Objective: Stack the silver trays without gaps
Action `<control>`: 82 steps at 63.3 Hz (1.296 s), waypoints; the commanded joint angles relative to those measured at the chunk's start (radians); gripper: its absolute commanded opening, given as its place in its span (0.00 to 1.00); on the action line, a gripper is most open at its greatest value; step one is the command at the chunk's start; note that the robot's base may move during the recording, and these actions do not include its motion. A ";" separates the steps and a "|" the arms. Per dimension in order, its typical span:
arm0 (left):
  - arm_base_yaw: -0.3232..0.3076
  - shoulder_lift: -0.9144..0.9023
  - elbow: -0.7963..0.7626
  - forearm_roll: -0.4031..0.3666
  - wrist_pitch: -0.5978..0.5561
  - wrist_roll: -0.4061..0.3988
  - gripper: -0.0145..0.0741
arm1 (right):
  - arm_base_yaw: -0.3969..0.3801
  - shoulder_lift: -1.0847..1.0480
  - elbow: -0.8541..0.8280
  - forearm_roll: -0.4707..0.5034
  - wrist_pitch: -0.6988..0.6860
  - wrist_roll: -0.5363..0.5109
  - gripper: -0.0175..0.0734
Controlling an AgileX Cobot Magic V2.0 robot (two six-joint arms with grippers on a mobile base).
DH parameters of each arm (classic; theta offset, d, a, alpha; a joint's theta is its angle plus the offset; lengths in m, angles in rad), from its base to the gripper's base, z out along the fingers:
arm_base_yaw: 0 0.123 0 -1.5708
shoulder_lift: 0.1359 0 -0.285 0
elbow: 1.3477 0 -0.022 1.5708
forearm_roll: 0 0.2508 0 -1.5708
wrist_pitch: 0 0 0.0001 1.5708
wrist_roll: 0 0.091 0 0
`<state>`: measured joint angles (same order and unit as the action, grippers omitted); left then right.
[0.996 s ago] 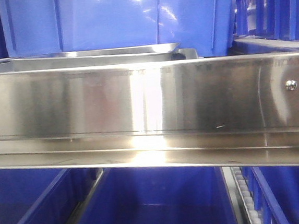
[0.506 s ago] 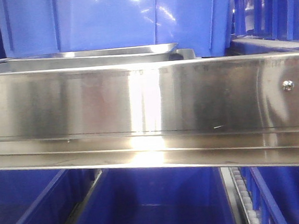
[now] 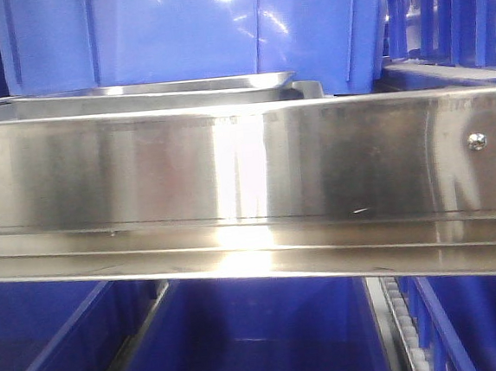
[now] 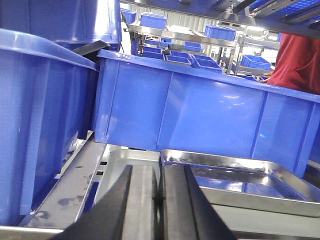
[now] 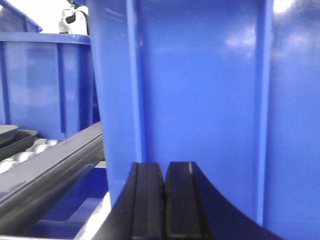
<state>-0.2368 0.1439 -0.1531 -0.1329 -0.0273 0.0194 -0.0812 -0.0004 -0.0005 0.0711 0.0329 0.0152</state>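
Note:
In the left wrist view a shiny silver tray (image 4: pixel 240 175) lies on top of a duller silver tray (image 4: pixel 122 167), offset to the right so the lower one's left end shows. My left gripper (image 4: pixel 159 170) is shut. The upper tray's left rim runs straight into the thin seam between the fingers, one finger outside the tray and one over its inside. From the front, only the trays' rims (image 3: pixel 153 90) show above the steel rail. My right gripper (image 5: pixel 164 170) is shut and empty, close in front of a blue bin wall (image 5: pixel 200 100).
A long steel rail (image 3: pixel 246 164) with a screw (image 3: pixel 478 140) crosses the front view. Blue bins (image 4: pixel 200 110) stand directly behind and left (image 4: pixel 35 115) of the trays. A grey rail (image 5: pixel 50 170) and white rollers (image 5: pixel 40 145) lie left of the right gripper. A person in red (image 4: pixel 300 55) stands beyond.
The whole front view has slid a few pixels to the left. Trays and rail keep the same places relative to each other.

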 commanded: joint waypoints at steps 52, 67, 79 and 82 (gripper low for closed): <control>-0.006 -0.003 0.001 -0.004 -0.017 0.003 0.16 | -0.039 0.000 0.000 0.002 -0.026 -0.001 0.11; -0.006 -0.003 0.001 -0.004 -0.017 0.003 0.16 | -0.039 0.000 0.000 0.002 -0.026 -0.001 0.11; -0.006 -0.003 0.001 -0.004 -0.017 0.003 0.16 | -0.039 0.000 0.000 0.002 -0.026 -0.001 0.11; -0.006 -0.003 0.001 -0.004 -0.017 0.003 0.16 | -0.039 0.000 0.000 0.002 -0.026 -0.001 0.11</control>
<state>-0.2368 0.1439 -0.1531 -0.1329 -0.0273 0.0194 -0.1147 -0.0004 -0.0005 0.0711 0.0329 0.0152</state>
